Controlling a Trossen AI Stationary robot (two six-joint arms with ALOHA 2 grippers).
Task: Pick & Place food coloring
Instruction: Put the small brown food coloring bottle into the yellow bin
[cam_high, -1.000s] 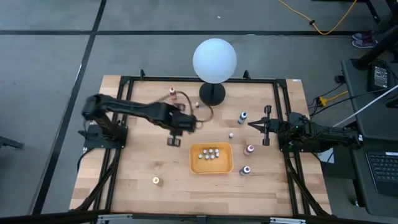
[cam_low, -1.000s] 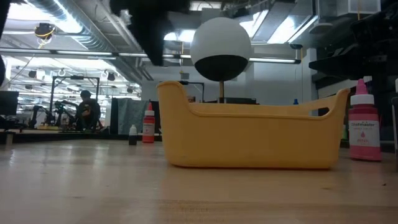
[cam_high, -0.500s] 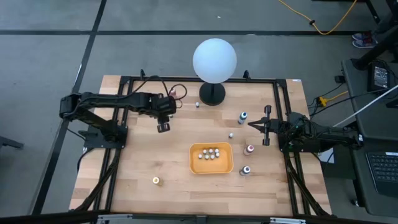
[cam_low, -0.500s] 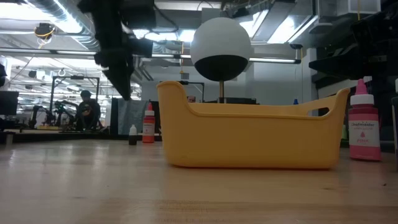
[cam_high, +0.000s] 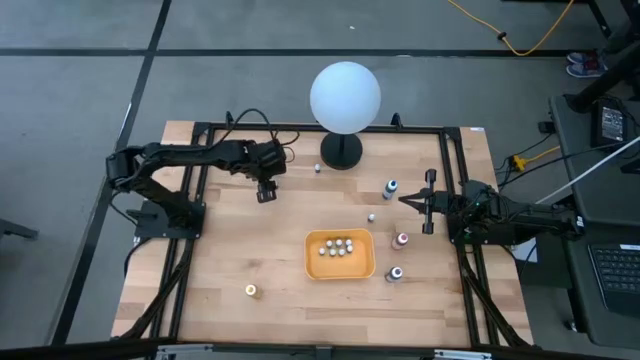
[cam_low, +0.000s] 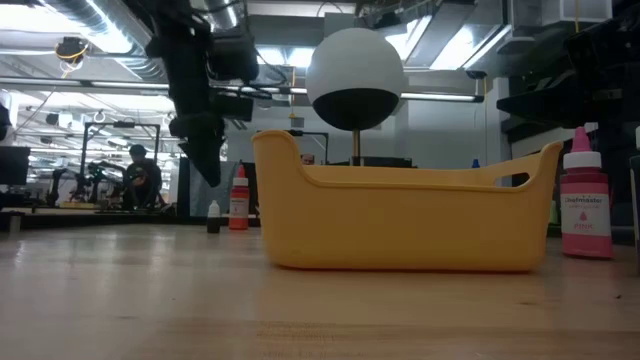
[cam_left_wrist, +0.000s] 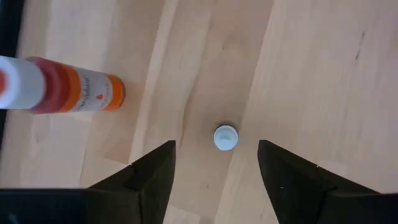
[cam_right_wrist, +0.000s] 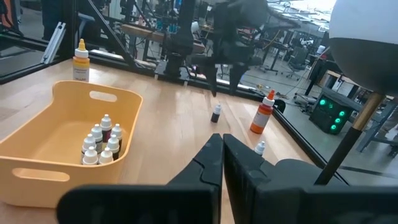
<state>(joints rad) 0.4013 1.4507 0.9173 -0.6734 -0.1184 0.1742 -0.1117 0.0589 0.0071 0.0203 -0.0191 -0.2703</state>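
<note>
The left gripper (cam_left_wrist: 214, 165) hangs over the far left part of the table (cam_high: 240, 250), pointing down, its fingers (cam_left_wrist: 146, 174) spread wide with nothing between them. Seen from its wrist camera, a small bottle (cam_left_wrist: 226, 137) stands upright just ahead of the open fingers, showing only its pale cap. An orange bottle (cam_left_wrist: 68, 90) stands beside it, apart from it, with a white cap. In the low view the gripper (cam_low: 205, 155) is well above the wood, with both bottles below and behind it.

The step in hand looks like the approach to a pick: the gripper is lined up over the small bottle but not yet lowered. The next move calls for a straight descent with the cap kept centred between the fingers, then a gentle close on the body; so small a bottle could tip or slip out if one finger arrives first.

Farther out, the yellow bin (cam_high: 312, 262) sits mid-table and already holds a cluster of small capped bottles (cam_right_wrist: 102, 142). Other bottles stand loose on the wood near the right arm: a blue one (cam_high: 390, 188), a pink one (cam_high: 401, 240) and another (cam_high: 396, 272) by the bin's corner. A lone bottle (cam_high: 251, 290) stands near the front left.

The right gripper (cam_high: 428, 203) waits at the right edge, fingers pressed together, empty. A white globe lamp (cam_high: 345, 97) stands at the far edge.
</note>
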